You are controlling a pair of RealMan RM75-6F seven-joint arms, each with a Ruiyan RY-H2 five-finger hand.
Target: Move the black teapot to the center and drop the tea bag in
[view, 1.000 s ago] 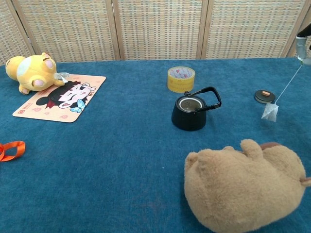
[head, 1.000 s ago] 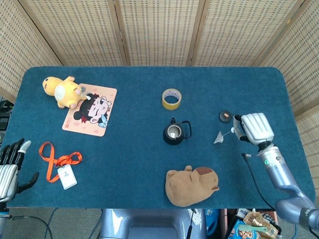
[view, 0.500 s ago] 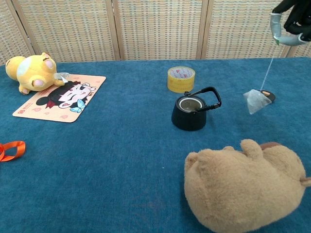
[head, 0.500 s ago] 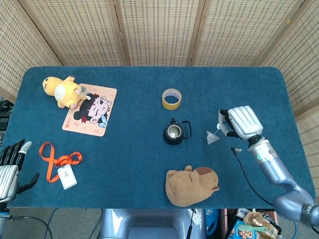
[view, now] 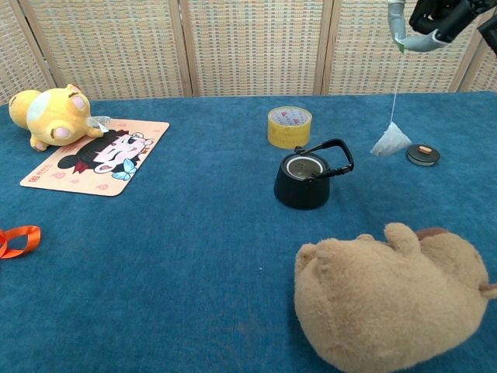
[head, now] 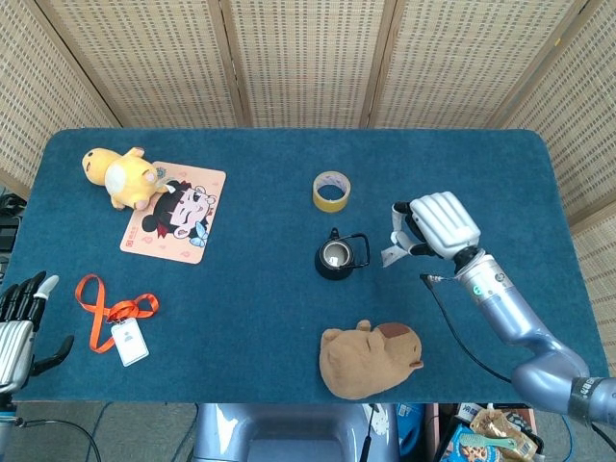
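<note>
White tea bag [view: 389, 141] dangles by its string below pinching right-hand fingers [view: 397, 22] (beside teapot [view: 304, 182])

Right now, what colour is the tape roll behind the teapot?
Yellow. The tape roll shows best in the chest view, just behind the black teapot.

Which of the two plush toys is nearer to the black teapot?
The brown plush toy, at the near table edge just below the black teapot; the yellow one lies far off beside the cartoon mat.
</note>
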